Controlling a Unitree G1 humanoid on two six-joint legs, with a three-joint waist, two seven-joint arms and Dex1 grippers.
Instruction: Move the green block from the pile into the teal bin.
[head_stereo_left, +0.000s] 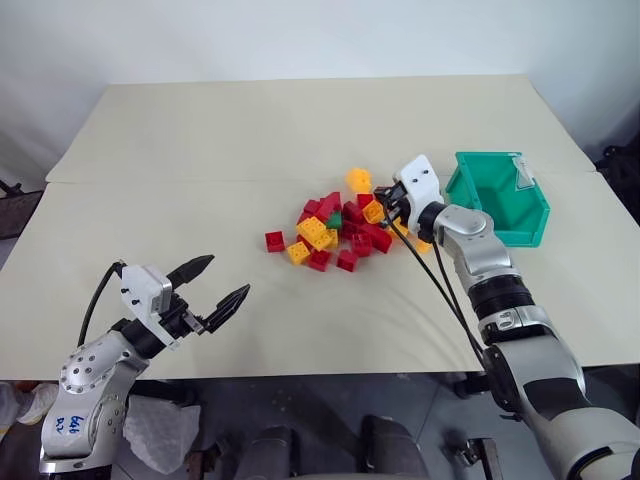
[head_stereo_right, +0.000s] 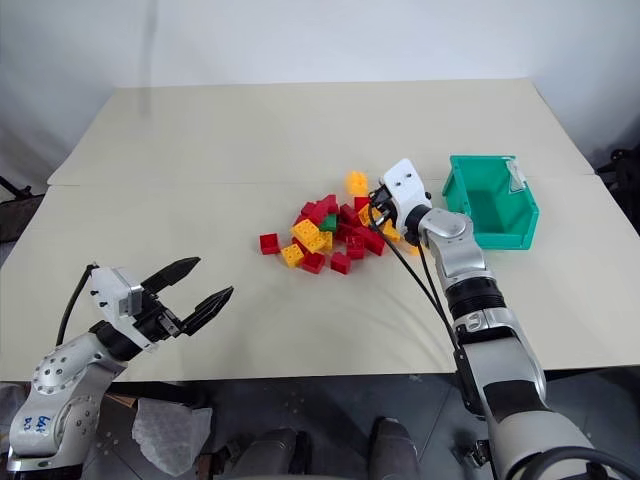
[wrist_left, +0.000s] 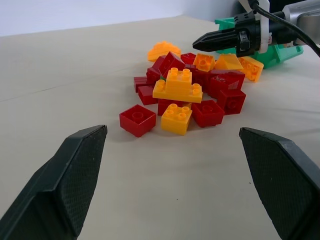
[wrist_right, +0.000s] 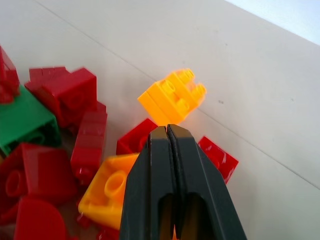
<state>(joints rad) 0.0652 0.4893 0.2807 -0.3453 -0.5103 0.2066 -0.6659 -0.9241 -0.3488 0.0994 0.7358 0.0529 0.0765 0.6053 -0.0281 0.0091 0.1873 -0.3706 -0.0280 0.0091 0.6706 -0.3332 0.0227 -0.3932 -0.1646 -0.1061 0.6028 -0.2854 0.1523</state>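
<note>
The table (head_stereo_left: 200, 150) is seen spread wide and pale, with everything gathered toward its right half. The teal bin (head_stereo_left: 500, 205) is parked near the right edge, open top up and nothing visible inside. Just beside it, toward the table's middle, the pile (head_stereo_left: 335, 232) is sprawled: red and yellow bricks heaped loosely, a few strays lying off to the left.

The right gripper (wrist_right: 167, 131) is poised low over the bin-side fringe of the pile, its two black fingers pressed flat together with nothing caught between them. The left gripper (head_stereo_left: 208, 290) is held well apart near the table's front edge, jaws spread wide and empty.

And there's the green block (wrist_right: 25, 120), wedged in among red bricks near the middle of the heap and partly overlapped by them, off to one side of the clenched fingertips.

The danger, as judged from here: closed fingers cannot take anything, so if they are driven on into the heap, bricks are likely to be shoved and the green one buried or knocked further off. Should the jaws be parted late, a red neighbour or the yellow brick (wrist_right: 172, 97) straight ahead could be pinched instead.
</note>
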